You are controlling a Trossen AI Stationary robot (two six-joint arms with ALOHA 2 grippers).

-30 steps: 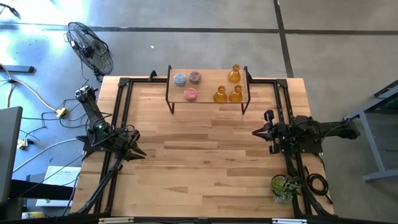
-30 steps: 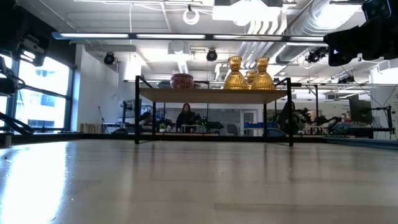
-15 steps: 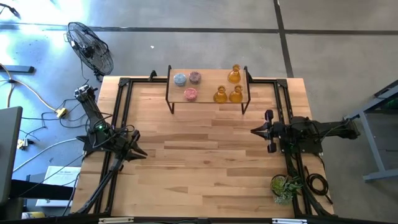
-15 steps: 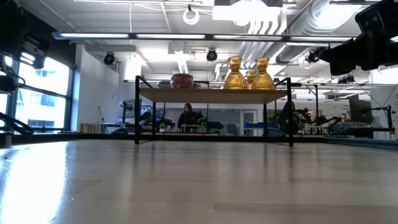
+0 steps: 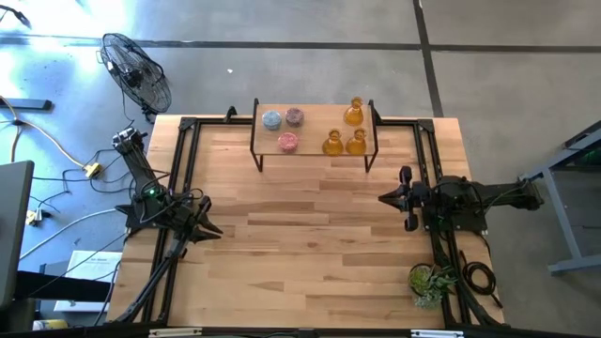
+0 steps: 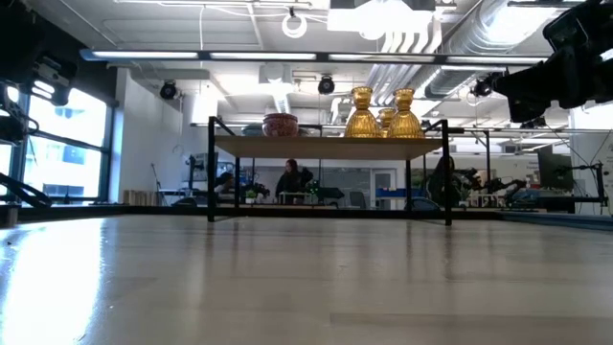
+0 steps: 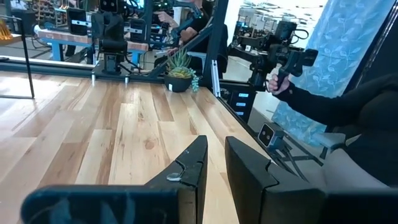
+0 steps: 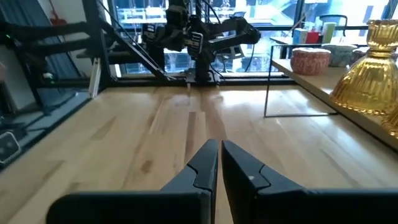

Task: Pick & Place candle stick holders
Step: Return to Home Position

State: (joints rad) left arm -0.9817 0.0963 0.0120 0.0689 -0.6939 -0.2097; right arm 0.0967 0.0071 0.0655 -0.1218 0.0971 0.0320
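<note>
Table (image 5: 300, 244): pale wooden planks with a visible grain, framed by black rails along both sides.

Shelf (image 5: 315, 131): a flat wooden board on thin black metal legs, standing at the middle of the table's far edge. All six candle holders stand on it.

Amber candle holders (image 5: 354, 113): three, glassy, flask-shaped with narrow necks and faceted bellies, clustered at the shelf's right end.

Pink candle holders (image 5: 294, 116): two, squat, round and patterned, at the left end.

Blue candle holder (image 5: 271, 119): one, squat, round and pale, just beside the farther pink one.

Left gripper (image 5: 211, 230): well above the table at its left side, well apart from the shelf, its dark fingers a narrow gap apart and holding nothing.

Right gripper (image 5: 387, 198): at the right side, pointing inward, fingers all but touching, empty.

Only bare boards lie between both grippers and the shelf.

Plant (image 5: 430, 282): green and leafy in a small pot, at the near right corner.

Fan (image 5: 138, 73): a round wire cage, on the floor beyond the far left corner.

Person (image 7: 348, 106): a dark sleeve, at the table's right side in the left wrist view.
</note>
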